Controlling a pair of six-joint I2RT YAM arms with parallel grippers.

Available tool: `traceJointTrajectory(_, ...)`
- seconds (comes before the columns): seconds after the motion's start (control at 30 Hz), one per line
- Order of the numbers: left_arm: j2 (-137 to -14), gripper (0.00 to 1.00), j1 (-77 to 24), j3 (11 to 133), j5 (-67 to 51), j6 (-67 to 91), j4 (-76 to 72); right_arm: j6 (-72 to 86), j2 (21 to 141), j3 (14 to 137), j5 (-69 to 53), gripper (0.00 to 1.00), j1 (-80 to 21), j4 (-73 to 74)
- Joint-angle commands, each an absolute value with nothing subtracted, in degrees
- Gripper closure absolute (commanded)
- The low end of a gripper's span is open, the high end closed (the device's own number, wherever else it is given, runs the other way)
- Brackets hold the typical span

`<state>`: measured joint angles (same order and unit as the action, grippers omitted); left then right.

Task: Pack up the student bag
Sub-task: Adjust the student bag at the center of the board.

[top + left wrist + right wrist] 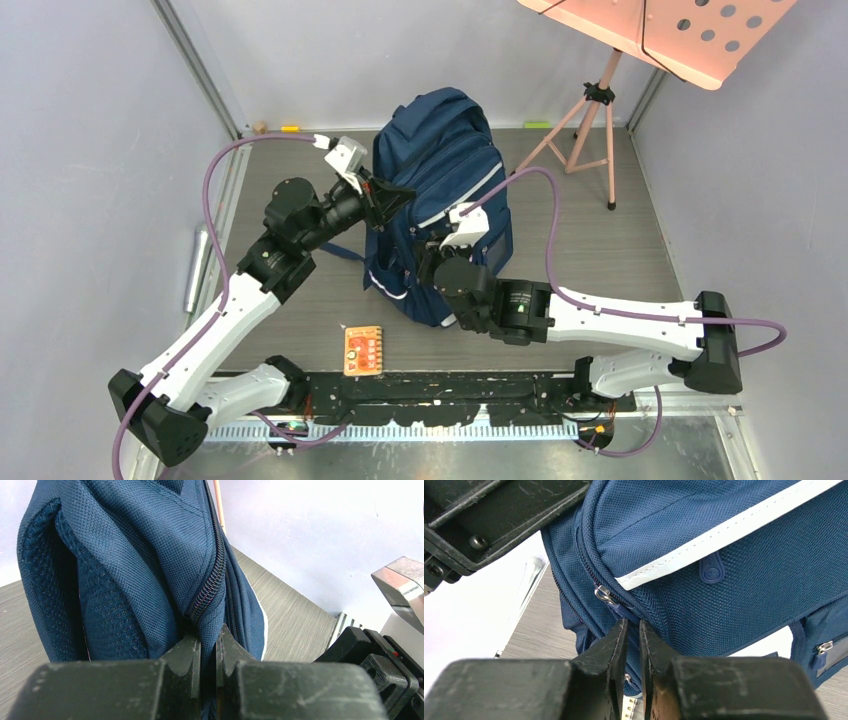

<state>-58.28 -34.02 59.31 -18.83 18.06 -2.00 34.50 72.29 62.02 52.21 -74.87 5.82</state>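
The student bag is a big navy backpack with pale stripes, standing upright in the middle of the table. My left gripper is at its left side, shut on a fold of navy fabric just below the main zip. The left gripper has the cloth pinched between its fingers. My right gripper is at the bag's front lower part. In the right wrist view the right gripper stands nearly closed around the blue zip pull, which hangs from a metal slider.
A small orange book lies flat on the table in front of the bag, near the arm bases. A pink music stand on tripod legs stands at the back right. Grey walls close in both sides.
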Motion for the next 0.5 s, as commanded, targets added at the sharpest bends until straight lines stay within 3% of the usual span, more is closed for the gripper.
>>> traceJointTrajectory(0.0, -56.72, 1.00, -35.76, 60.34, -23.09, 20.44, -9.14, 28.52, 73.22, 63.78, 64.61, 0.79, -70.75, 3.84)
traceJointTrajectory(0.23, -56.50, 1.00, -37.81, 59.77, -21.98, 21.42, -9.56, 22.42, 76.37, 66.10, 65.52, 0.79, -71.25, 0.90)
traceJointTrajectory(0.47, -56.01, 1.00, -39.16, 59.47, -21.12, 21.51, -9.71, 18.83, 78.79, 68.70, 68.54, 0.71, -71.45, 0.46)
